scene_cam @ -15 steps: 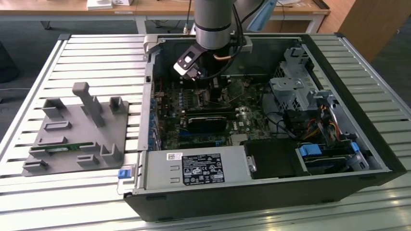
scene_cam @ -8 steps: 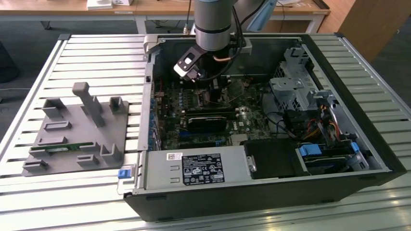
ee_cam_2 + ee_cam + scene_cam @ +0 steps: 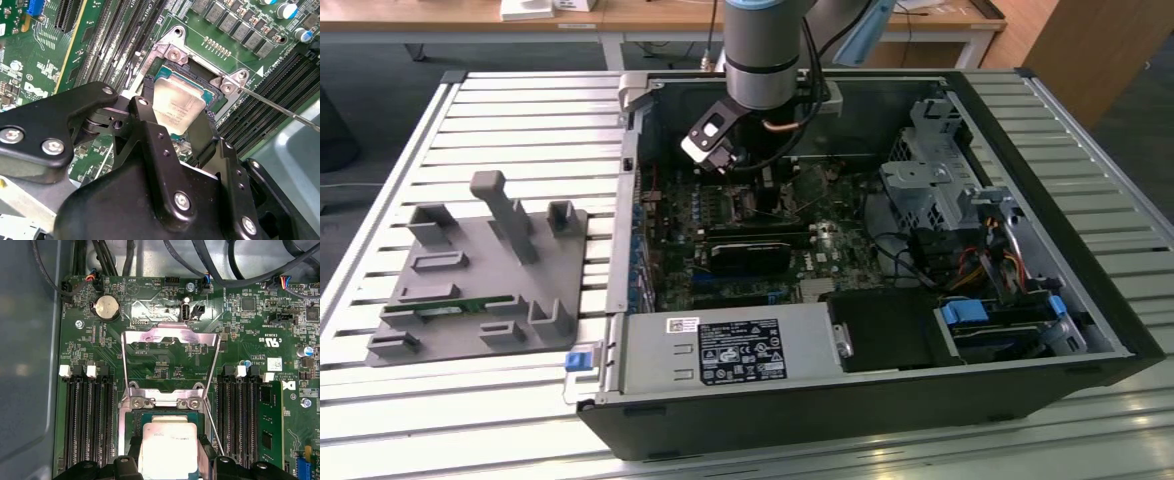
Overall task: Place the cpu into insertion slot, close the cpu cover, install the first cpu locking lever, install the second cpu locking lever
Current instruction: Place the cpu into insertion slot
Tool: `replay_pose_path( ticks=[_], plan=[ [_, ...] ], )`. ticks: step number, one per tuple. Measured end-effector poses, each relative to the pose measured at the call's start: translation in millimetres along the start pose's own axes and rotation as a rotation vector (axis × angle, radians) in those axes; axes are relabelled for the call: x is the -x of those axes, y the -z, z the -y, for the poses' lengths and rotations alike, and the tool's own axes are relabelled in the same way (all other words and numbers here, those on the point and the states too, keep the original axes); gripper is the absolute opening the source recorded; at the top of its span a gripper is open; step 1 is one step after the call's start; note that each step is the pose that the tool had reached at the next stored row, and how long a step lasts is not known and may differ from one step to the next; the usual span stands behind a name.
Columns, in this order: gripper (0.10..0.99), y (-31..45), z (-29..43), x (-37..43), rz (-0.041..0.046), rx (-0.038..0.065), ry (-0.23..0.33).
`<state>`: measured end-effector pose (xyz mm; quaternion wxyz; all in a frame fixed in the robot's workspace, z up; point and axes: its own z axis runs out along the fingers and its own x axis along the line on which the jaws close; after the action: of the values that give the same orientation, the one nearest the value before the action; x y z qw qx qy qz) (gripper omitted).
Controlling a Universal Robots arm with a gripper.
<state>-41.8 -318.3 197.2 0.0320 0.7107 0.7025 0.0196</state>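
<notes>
Gripper (image 3: 176, 109) fingers (image 3: 143, 109) clenched on cpu (image 3: 176, 100) at insertion slot (image 3: 167, 67); cpu cover (image 3: 170, 337) standing open. Exterior view: grey fixture (image 3: 467, 285) at case's (image 3: 854, 420) 9 o'clock.

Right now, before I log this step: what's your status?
Copy: hand shut on cpu, at insertion slot. Beyond it, cpu cover hinged open. Nothing seen blocking.

Bright, even light washed the slatted bench (image 3: 520, 110); the case (image 3: 854, 410) interior sat dimmer. In the first wrist view, pinkish glare streaked the cpu cover (image 3: 170, 335).
</notes>
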Motion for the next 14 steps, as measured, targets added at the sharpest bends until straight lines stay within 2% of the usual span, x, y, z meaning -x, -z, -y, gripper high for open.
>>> replay_pose_path(
  ticks=[8, 10, 11, 14],
  plan=[
    [0.525, -0.3, 0.2, 0.0, -0.0001, 0.0, 0.0],
    [0.537, -0.3, 0.2, 0.0, -0.0002, 0.0, 0.0],
    [0.6, -0.4, 0.3, 0.0, -0.0001, 0.0, 0.0],
    [0.6, -0.4, 0.3, -0.1, -0.0003, 0.0, 0.0]
  ],
)
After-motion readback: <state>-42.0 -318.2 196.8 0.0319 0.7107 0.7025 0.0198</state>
